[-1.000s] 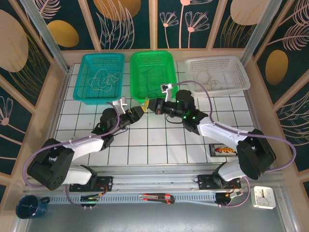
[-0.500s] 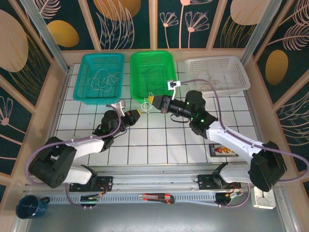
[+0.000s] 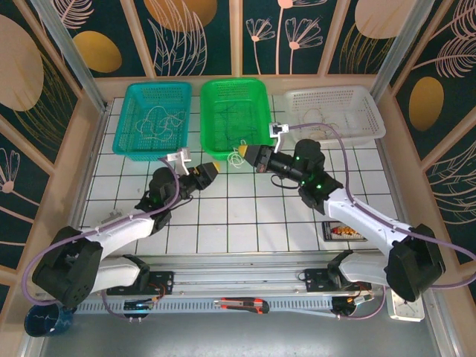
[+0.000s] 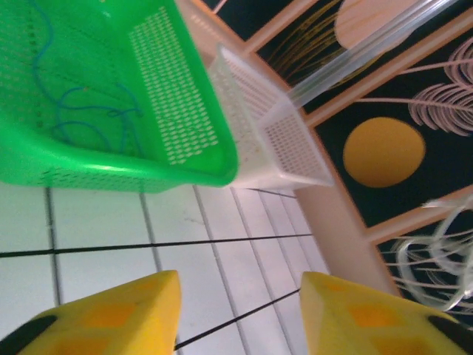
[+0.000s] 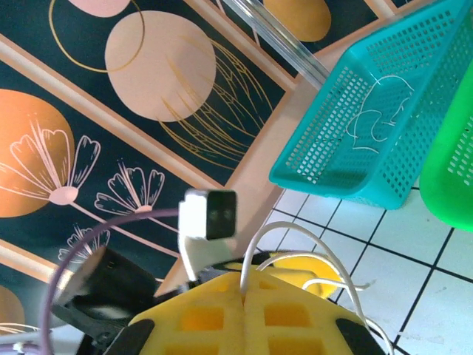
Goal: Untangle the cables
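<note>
Sorting seemed nearly finished: cables [image 3: 160, 119] lay in the teal basket [image 3: 130, 141], green basket [image 3: 216, 152] and white basket [image 3: 372, 130] across the top. The right gripper [image 5: 244, 296] was clamped on one white cable [image 5: 247, 259] at centre, undelivered; the left gripper [image 4: 240, 296] gaped, empty.

Top camera overhead, facing down; wrist cameras close, sharing green basket [image 4: 177, 111].

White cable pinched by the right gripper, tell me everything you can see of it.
The thin white cable is a bare, flexible cord. The right gripper has its yellow jaws shut on it, the strand rising straight out of the seam between them. From there it bends into several open curls arching right, above the white tiled table. Whether it touches the tiles cannot be told.
</note>
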Robot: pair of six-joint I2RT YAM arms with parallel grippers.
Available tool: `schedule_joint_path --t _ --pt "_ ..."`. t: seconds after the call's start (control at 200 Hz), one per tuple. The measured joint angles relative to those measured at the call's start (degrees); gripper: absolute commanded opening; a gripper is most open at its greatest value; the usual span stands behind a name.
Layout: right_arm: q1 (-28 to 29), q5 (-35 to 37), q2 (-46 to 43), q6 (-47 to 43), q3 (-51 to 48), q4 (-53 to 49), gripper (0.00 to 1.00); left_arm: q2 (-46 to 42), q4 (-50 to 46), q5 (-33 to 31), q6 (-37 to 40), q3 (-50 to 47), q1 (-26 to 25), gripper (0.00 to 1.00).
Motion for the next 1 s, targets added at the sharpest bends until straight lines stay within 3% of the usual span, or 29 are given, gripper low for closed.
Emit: schedule_joint_path --t 0.43,1.001 --pt "1.7 0.2 3.9 -0.7 0.0 -0.1 0.0 4.2 1.7 4.1 -0.5 5.1 -3.0 0.58" --pt "4.6 0.2 2.4 2.0 0.0 1.9 0.0 12.8 1.0 -3.6 0.0 6.8 -3.0 0.56"
